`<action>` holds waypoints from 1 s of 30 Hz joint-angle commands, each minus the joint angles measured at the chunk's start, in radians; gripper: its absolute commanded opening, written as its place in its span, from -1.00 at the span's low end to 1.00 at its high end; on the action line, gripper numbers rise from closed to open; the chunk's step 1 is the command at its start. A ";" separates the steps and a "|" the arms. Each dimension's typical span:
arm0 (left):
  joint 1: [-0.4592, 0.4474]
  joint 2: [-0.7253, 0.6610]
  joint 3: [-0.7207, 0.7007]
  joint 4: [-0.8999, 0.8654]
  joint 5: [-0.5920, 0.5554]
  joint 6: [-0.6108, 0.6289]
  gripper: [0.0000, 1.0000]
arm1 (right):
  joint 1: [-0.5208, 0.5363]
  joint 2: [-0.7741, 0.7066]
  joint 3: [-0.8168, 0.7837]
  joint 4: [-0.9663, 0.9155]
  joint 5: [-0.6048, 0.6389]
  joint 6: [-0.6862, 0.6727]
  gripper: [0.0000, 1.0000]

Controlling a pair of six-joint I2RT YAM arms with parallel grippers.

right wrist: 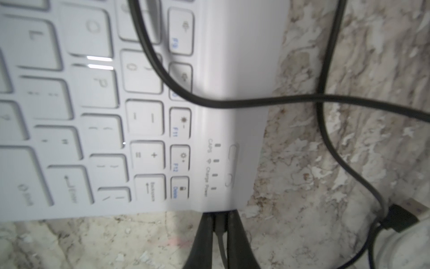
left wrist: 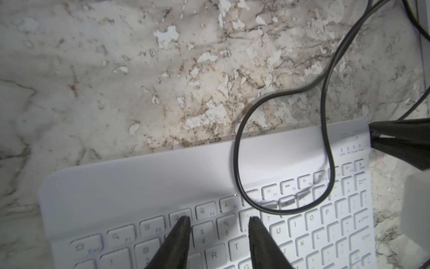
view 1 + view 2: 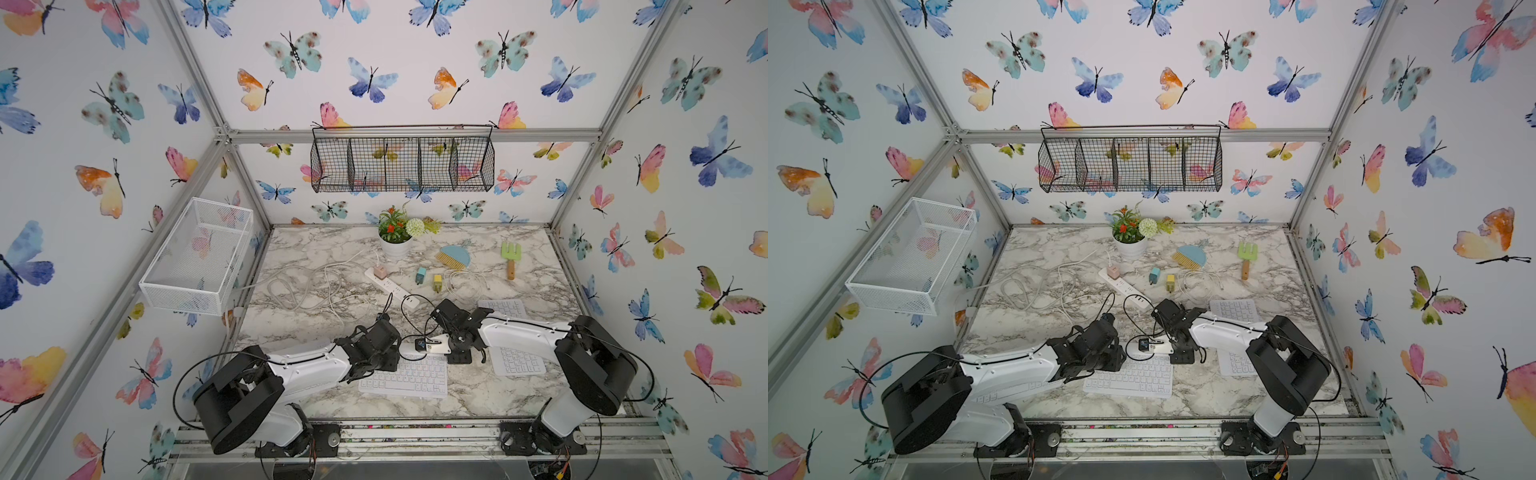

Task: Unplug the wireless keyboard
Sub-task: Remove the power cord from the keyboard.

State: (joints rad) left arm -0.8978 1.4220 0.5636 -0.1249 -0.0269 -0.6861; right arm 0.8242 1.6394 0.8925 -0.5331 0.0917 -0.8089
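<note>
wireless keyboard (image 3: 405,376): slim, white, compact, rounded corners, white keys, blue F-key labels. Lies keys-up on the marble counter (image 3: 478,399), front centre, slightly skewed. Black cable (image 2: 237,163) loops over its blank top strip and function row. Dark plug (image 1: 219,223) at the short edge by the Charge/Power marks.

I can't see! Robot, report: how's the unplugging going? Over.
Left claw open over wireless keyboard. Right claw shut on plug at its edge. Black cable looped across keys.

Looped black cable (image 2: 236,163) across wireless keyboard (image 2: 162,177); open marble tabletop (image 2: 116,69) beyond.
</note>
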 commanded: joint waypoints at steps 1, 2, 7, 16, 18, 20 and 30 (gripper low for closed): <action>0.014 0.092 -0.120 -0.254 0.037 -0.031 -0.10 | -0.013 0.014 0.016 -0.066 0.029 0.030 -0.95; 0.014 0.091 -0.121 -0.254 0.038 -0.033 -0.11 | -0.015 0.026 0.039 -0.106 -0.009 0.070 -0.95; 0.016 0.101 -0.111 -0.261 0.031 -0.034 -0.11 | -0.017 0.123 0.137 -0.266 -0.152 0.224 -0.95; 0.016 0.075 -0.126 -0.260 0.034 -0.050 -0.12 | -0.041 0.074 0.078 -0.200 0.015 0.167 -0.95; 0.015 0.081 -0.127 -0.257 0.037 -0.050 -0.12 | -0.041 0.036 0.040 -0.147 0.081 0.093 -0.95; 0.016 0.079 -0.127 -0.256 0.036 -0.050 -0.12 | -0.042 -0.005 0.015 -0.093 0.102 0.036 -0.95; 0.017 0.085 -0.120 -0.257 0.040 -0.048 -0.12 | -0.042 -0.067 0.024 -0.128 -0.032 0.112 -0.95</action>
State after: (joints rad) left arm -0.8909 1.4113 0.5449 -0.0959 -0.0196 -0.7158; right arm 0.7841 1.5387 0.8783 -0.6060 0.1074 -0.7544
